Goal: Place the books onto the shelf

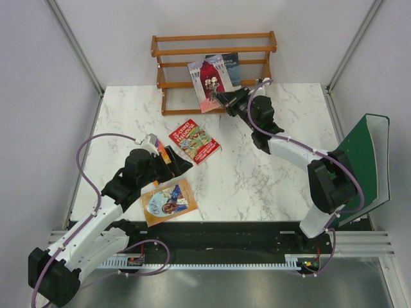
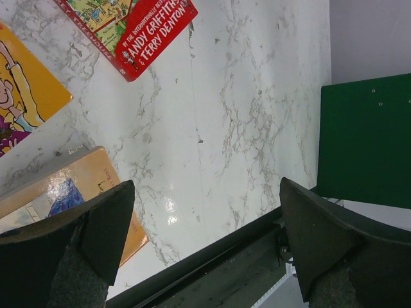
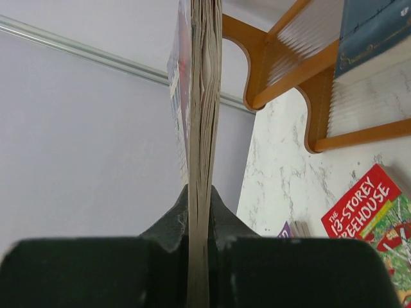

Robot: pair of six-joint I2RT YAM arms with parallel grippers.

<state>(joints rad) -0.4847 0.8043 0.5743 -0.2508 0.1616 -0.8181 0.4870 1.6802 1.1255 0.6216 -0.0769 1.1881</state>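
From overhead, shows the right tool (image 1: 217,98) clamped on the lower edge of the pink paperback (image 1: 209,78), held up tilted at the front of the wooden shelf (image 1: 192,37) on the far side of the counter (image 1: 270,167); cannot tell there whether touching the rails. Just behind, the dark blue paperback (image 1: 232,63) resting against the shelf's rails. Flat on the marble: the red "13-Storey Treehouse" (image 1: 194,142) near the middle, the orange book (image 1: 168,201) with a blue oval picture at the near left, and an orange-and-purple cover (image 1: 165,154) mostly hidden under the left arm (image 1: 96,224). From the right wrist, gives only the pink paperback's page edge, pinched upright between the fingers (image 3: 167,228), with a shelf post and the blue cover beyond. From the left wrist, reveals what the overhead view hides: the left tool (image 2: 205,231) spread wide, gripping nothing, hovering over bare marble just beside the orange book, with the green binder (image 2: 366,141) at the right of the frame.
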